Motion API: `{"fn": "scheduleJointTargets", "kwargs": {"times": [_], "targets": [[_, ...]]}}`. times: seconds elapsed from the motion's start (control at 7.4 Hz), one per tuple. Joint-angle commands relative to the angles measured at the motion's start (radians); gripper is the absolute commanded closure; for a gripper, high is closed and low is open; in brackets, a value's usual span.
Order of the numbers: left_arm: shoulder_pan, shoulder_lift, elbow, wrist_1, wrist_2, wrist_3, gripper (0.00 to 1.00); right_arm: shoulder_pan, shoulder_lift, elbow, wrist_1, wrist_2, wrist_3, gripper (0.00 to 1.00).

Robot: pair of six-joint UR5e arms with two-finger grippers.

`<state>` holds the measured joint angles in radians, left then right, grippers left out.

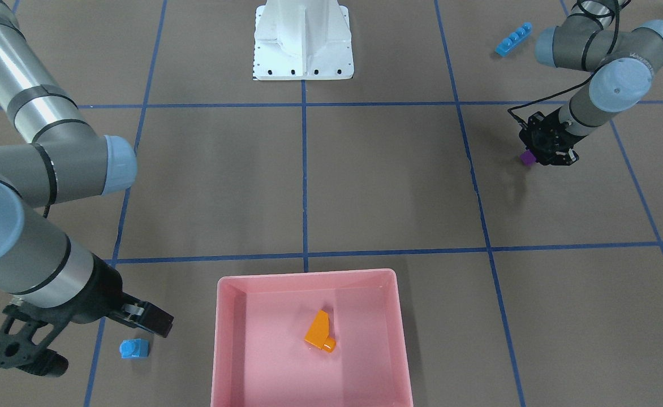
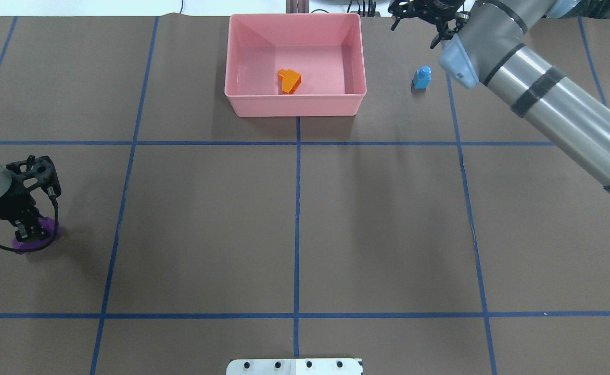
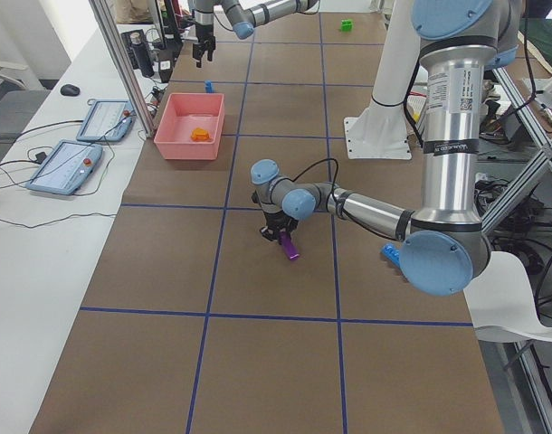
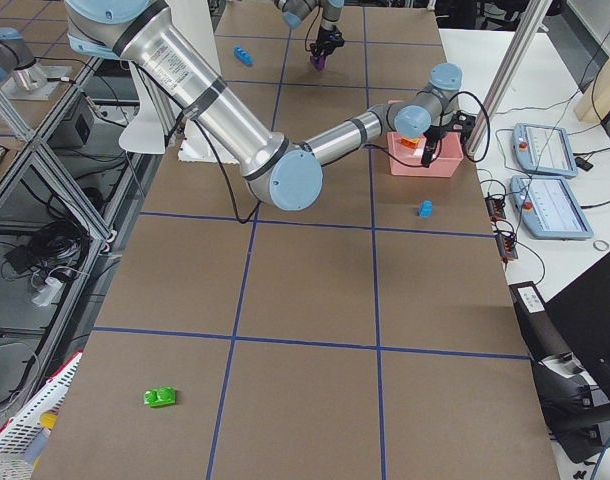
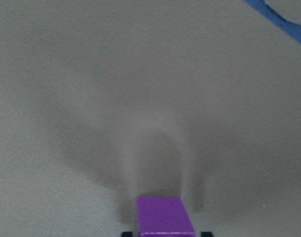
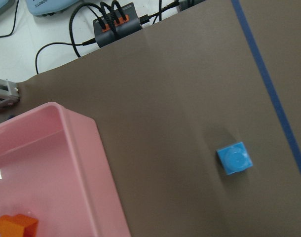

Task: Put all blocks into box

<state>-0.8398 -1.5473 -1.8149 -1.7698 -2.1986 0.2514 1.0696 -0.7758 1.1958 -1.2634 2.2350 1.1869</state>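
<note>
The left gripper (image 1: 542,154), at the right of the front-facing view, pinches the purple brick (image 1: 528,158); I judge it best lifted straight up, carried level to the pink box (image 1: 309,275) at lower centre, and released low beside the orange brick (image 1: 320,333); the right gripper (image 1: 108,345) hangs spread near the small light-blue brick (image 1: 134,349) at lower left; the left wrist view crops the purple brick at its bottom edge, so whether it clears the table (image 1: 365,186) I cannot tell.

Left arm reaches low with the wrist turned down; the left gripper (image 2: 28,230) is closed, a purple block (image 5: 164,215) clamped between its jaws. Right arm is stretched far forward, the right gripper (image 1: 105,345) tilted, jaws spread wide.
</note>
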Motion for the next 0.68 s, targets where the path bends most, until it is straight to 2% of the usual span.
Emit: {"fn": "scheduleJointTargets", "kwargs": {"times": [0.0, 0.27, 0.54], "targets": [[-0.04, -0.069, -0.075, 0.009, -0.001, -0.154, 1.0, 0.07, -0.182, 0.141, 0.002, 0.089, -0.105, 0.0], [-0.042, -0.266, -0.045, 0.056, 0.005, -0.443, 1.0, 0.107, -0.423, 0.336, 0.001, 0.101, -0.264, 0.0], [-0.041, -0.592, 0.163, 0.056, 0.005, -0.741, 1.0, 0.166, -0.633, 0.451, 0.002, 0.115, -0.446, 0.01]]}}
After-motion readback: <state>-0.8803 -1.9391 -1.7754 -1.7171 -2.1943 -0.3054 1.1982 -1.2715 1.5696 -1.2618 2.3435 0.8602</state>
